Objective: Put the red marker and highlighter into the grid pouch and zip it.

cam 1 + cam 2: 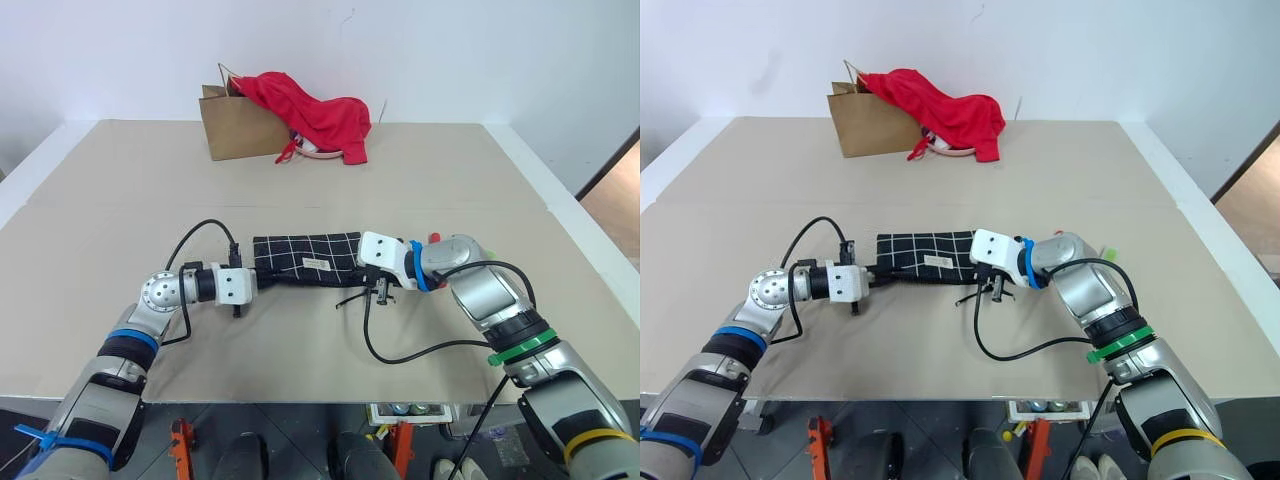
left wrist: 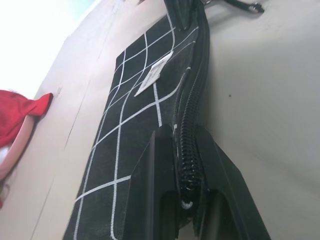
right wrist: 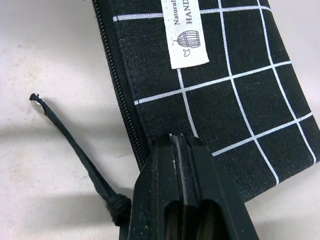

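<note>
The grid pouch [image 1: 305,258] lies flat at the table's middle, black with white lines and a white label [image 3: 187,37], its zipper [image 3: 117,85] closed along the near edge. At its left end, my left gripper [image 1: 252,279] is shut on the zipper edge [image 2: 186,150]. My right gripper [image 1: 363,275] is shut on the pouch's right end, where the black pull cord [image 3: 70,137] trails out. Behind my right wrist peek a red tip [image 1: 434,237], likely the red marker, and a lime bit [image 1: 1108,250], likely the highlighter. The arm hides the rest of both.
A brown paper bag [image 1: 235,125] stands at the table's far side with a red cloth [image 1: 315,110] draped over it. Black wrist cables [image 1: 420,350] loop over the table in front of the pouch. The table's near edge [image 1: 300,398] is close.
</note>
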`<state>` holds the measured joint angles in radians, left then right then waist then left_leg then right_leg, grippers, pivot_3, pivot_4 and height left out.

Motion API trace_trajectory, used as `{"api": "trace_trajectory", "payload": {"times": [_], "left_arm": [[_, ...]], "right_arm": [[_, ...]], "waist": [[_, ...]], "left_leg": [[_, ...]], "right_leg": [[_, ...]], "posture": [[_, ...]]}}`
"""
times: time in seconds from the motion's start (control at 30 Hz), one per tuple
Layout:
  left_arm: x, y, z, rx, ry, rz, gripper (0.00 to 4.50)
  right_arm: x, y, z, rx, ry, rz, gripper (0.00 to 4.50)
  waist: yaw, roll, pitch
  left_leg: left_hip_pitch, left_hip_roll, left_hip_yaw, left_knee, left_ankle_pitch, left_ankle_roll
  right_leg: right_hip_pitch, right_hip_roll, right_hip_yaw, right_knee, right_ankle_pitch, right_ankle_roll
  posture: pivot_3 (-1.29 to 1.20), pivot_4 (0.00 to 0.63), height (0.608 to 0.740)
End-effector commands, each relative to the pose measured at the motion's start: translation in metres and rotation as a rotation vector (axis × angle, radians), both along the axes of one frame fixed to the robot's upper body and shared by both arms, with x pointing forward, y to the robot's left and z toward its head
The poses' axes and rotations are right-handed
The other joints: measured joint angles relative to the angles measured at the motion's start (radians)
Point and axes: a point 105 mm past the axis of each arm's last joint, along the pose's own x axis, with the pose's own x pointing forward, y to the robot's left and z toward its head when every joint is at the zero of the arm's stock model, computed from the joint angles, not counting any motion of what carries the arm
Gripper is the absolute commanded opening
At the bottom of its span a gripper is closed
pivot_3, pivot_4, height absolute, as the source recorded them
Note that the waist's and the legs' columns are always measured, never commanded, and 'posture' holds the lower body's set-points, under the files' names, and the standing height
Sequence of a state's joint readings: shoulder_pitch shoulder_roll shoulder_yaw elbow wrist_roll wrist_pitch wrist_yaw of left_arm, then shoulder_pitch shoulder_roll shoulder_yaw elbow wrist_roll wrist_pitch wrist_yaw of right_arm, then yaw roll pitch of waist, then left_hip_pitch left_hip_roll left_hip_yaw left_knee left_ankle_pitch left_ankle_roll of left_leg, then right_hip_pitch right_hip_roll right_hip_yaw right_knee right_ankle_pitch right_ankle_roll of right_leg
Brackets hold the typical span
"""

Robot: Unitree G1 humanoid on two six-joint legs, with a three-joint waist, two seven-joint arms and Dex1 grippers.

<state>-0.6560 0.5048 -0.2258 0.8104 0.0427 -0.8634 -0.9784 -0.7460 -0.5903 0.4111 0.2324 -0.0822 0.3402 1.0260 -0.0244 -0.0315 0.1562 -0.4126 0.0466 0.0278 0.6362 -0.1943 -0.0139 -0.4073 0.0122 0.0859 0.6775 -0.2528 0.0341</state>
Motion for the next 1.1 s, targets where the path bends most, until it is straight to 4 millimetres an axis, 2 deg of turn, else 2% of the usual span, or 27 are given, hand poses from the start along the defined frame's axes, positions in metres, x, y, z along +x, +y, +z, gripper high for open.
{"api": "trace_trajectory", "payload": {"times": [0.03, 0.07, 0.1, 0.17, 0.2, 0.23, 0.27, 0.37, 0.47, 0.6, 0.7, 0.8, 0.93, 1.1], "left_arm": [[-0.009, -0.004, -0.011, 0.016, 0.084, -0.033, 0.00], [-0.009, -0.003, -0.012, 0.009, 0.111, -0.024, 0.00], [-0.009, -0.002, -0.012, -0.006, 0.134, -0.013, 0.00], [-0.007, -0.002, -0.003, -0.075, 0.165, 0.027, 0.00], [-0.006, -0.002, 0.001, -0.105, 0.176, 0.046, 0.00], [-0.006, -0.001, 0.004, -0.127, 0.185, 0.063, 0.00], [-0.005, 0.000, 0.008, -0.153, 0.192, 0.089, 0.00], [0.006, 0.008, 0.029, -0.321, 0.241, 0.240, 0.00], [0.012, 0.011, 0.045, -0.424, 0.286, 0.324, 0.00], [0.017, 0.007, 0.061, -0.501, 0.324, 0.394, 0.00], [0.016, 0.000, 0.068, -0.522, 0.343, 0.400, 0.00], [0.015, -0.004, 0.069, -0.514, 0.354, 0.400, 0.00], [0.010, -0.009, 0.062, -0.471, 0.356, 0.395, 0.00], [0.007, -0.012, 0.062, -0.469, 0.358, 0.395, 0.00]], "right_arm": [[0.017, -0.002, 0.012, 0.091, -0.027, -0.096, 0.95], [0.021, -0.001, 0.020, 0.136, -0.041, -0.114, 1.39], [0.025, 0.000, 0.027, 0.179, -0.050, -0.134, 1.65], [0.028, -0.003, 0.041, 0.238, -0.071, -0.153, 2.85], [0.031, -0.005, 0.047, 0.263, -0.086, -0.175, 3.04], [0.034, -0.008, 0.053, 0.299, -0.084, -0.204, 3.64], [0.033, -0.010, 0.062, 0.350, -0.073, -0.207, 4.05], [0.027, -0.034, 0.108, 0.530, -0.111, -0.232, 4.05], [0.024, -0.050, 0.120, 0.563, -0.135, -0.266, 4.05], [0.029, -0.060, 0.106, 0.503, -0.129, -0.363, 4.05], [0.035, -0.055, 0.092, 0.502, -0.103, -0.414, 4.05], [0.040, -0.044, 0.084, 0.521, -0.087, -0.445, 4.05], [0.040, -0.015, 0.080, 0.566, -0.051, -0.423, 4.05], [0.044, -0.008, 0.074, 0.583, -0.026, -0.447, 4.05]], "waist": [[-0.001, 0.000, 0.000], [-0.001, 0.000, 0.000], [-0.003, 0.000, 0.000], [-0.004, 0.001, 0.001], [-0.004, 0.001, 0.001], [-0.004, 0.001, 0.001], [-0.004, 0.001, 0.001], [-0.004, 0.001, 0.001], [-0.002, 0.002, 0.002], [-0.007, 0.002, 0.002], [-0.017, 0.002, 0.002], [-0.023, 0.002, 0.002], [-0.024, 0.002, 0.002], [-0.023, 0.002, 0.002]], "left_leg": [[0.000, 0.000, 0.000, 0.000, 0.000, 0.000], [0.000, 0.000, 0.000, 0.000, 0.000, 0.000], [0.000, 0.000, 0.000, 0.000, 0.000, 0.000], [-0.001, 0.000, 0.000, 0.000, 0.000, 0.000], [-0.001, 0.000, 0.000, 0.000, 0.000, 0.000], [-0.003, 0.000, 0.000, -0.001, 0.000, 0.000], [-0.004, 0.000, -0.001, -0.001, 0.000, 0.000], [-0.011, 0.000, -0.002, -0.001, 0.000, 0.000], [-0.018, -0.001, -0.004, 0.000, 0.000, 0.000], [-0.017, -0.001, -0.004, 0.000, 0.000, 0.000], [-0.016, 0.000, -0.004, 0.000, 0.000, 0.000], [-0.016, 0.000, -0.004, 0.000, 0.000, 0.000], [-0.016, 0.000, -0.004, -0.001, 0.000, 0.000], [-0.017, -0.001, -0.004, -0.001, 0.000, -0.001]], "right_leg": [[0.000, 0.000, 0.000, 0.000, 0.000, 0.000], [0.000, 0.000, 0.000, 0.000, 0.000, 0.000], [0.000, 0.000, 0.000, 0.000, 0.000, 0.000], [-0.001, 0.000, 0.000, 0.000, 0.000, 0.000], [-0.001, 0.000, 0.001, 0.000, 0.000, -0.001], [-0.002, 0.000, 0.001, 0.000, 0.000, -0.001], [-0.004, 0.000, 0.000, 0.000, 0.000, -0.002], [-0.009, 0.000, 0.000, 0.001, 0.001, -0.003], [-0.015, -0.001, -0.001, 0.003, 0.001, -0.003], [-0.015, 0.000, -0.001, 0.002, 0.001, -0.002], [-0.015, 0.001, -0.001, 0.003, 0.001, -0.002], [-0.015, 0.002, 0.000, 0.003, 0.001, -0.002], [-0.015, 0.002, 0.000, 0.003, 0.001, -0.003], [-0.015, 0.000, 0.000, 0.003, 0.002, -0.003]], "posture": [[0.00, 0.150, 0.740], [0.00, 0.150, 0.740], [0.00, 0.150, 0.740], [0.00, 0.150, 0.740], [0.00, 0.150, 0.740], [0.00, 0.150, 0.740], [0.00, 0.150, 0.740], [0.00, 0.150, 0.740], [0.00, 0.150, 0.740], [0.00, 0.150, 0.740], [0.00, 0.150, 0.740], [0.00, 0.150, 0.740], [0.00, 0.150, 0.740], [0.00, 0.150, 0.740]]}}
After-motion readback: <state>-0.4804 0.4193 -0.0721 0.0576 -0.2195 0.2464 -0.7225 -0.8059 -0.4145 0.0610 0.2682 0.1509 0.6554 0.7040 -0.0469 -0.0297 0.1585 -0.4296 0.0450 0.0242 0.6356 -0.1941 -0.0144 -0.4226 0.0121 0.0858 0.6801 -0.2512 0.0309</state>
